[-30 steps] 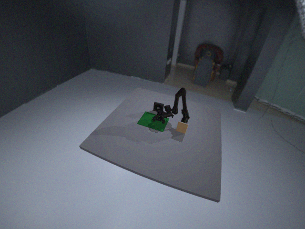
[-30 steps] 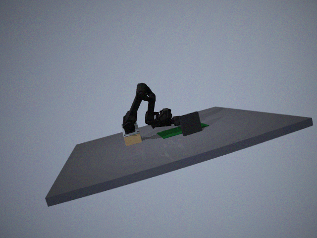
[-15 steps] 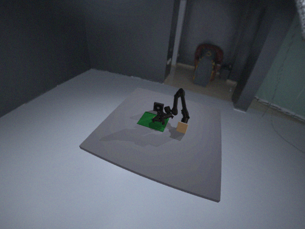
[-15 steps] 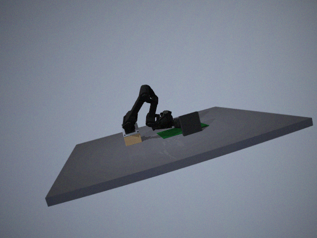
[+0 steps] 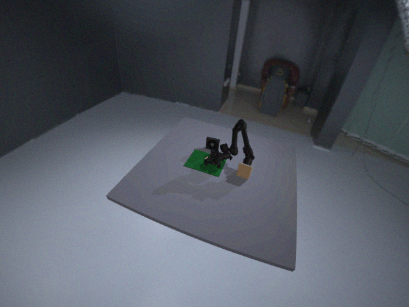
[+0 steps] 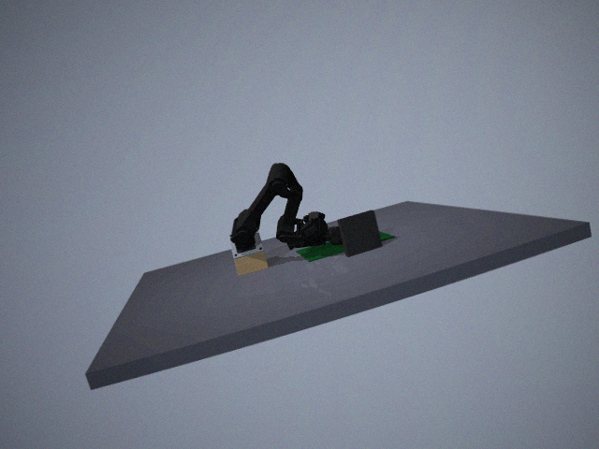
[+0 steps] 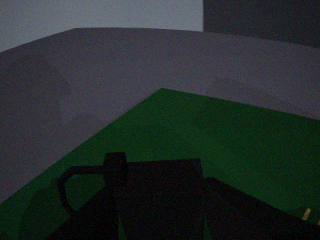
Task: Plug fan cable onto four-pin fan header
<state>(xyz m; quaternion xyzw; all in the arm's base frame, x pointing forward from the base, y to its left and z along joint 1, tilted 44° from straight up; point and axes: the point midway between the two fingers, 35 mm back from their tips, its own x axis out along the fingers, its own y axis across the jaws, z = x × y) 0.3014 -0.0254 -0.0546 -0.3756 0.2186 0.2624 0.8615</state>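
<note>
The green board point(image 5: 195, 159) point(image 6: 319, 251) point(image 7: 220, 140) lies flat on the grey table point(image 5: 231, 211) point(image 6: 203, 299). A black square fan point(image 5: 211, 142) point(image 6: 358, 233) stands upright at the board's far edge. My gripper point(image 5: 211, 160) point(image 7: 159, 192) is low over the board and shut on the dark fan plug point(image 7: 163, 203), which fills the lower middle of the wrist view. A thin dark cable point(image 7: 67, 183) loops from the plug to the left. I cannot make out the header under the plug. In the exterior view the fan hides the fingertips.
The arm stands on a tan block point(image 5: 244, 170) point(image 6: 250, 264) to the right of the board. A small yellow mark point(image 7: 306, 214) shows on the board at the right in the wrist view.
</note>
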